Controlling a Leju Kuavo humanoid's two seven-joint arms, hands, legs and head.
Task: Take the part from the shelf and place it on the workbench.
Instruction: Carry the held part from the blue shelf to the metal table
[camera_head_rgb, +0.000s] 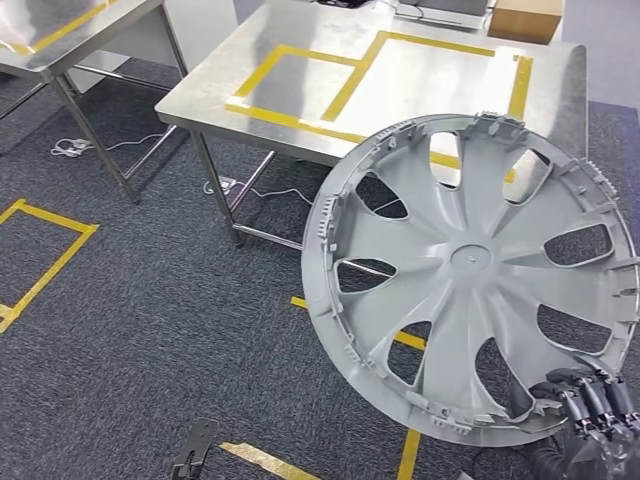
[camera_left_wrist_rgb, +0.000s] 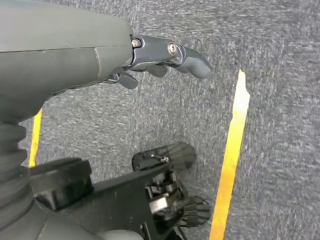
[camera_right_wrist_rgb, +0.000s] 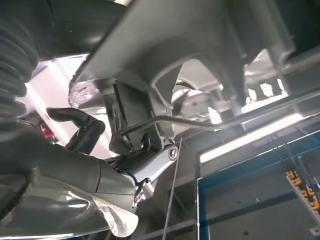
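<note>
Right robot hand (camera_head_rgb: 592, 405) grips wheel cover (camera_head_rgb: 472, 270) by its 5 o'clock rim, disc tilted. Desk (camera_head_rgb: 302, 110) at 11 o'clock, beyond. Left robot hand (camera_left_wrist_rgb: 166, 57) slack, empty.

part (camera_head_rgb: 468, 270): held up tilted at right, in front of workbench near edge, above floor
right hand (camera_head_rgb: 592, 400): grips part's lower right rim
workbench (camera_head_rgb: 317, 105): ahead, centre
second table (camera_head_rgb: 45, 40): far left
box (camera_head_rgb: 524, 18): workbench far right corner
</note>
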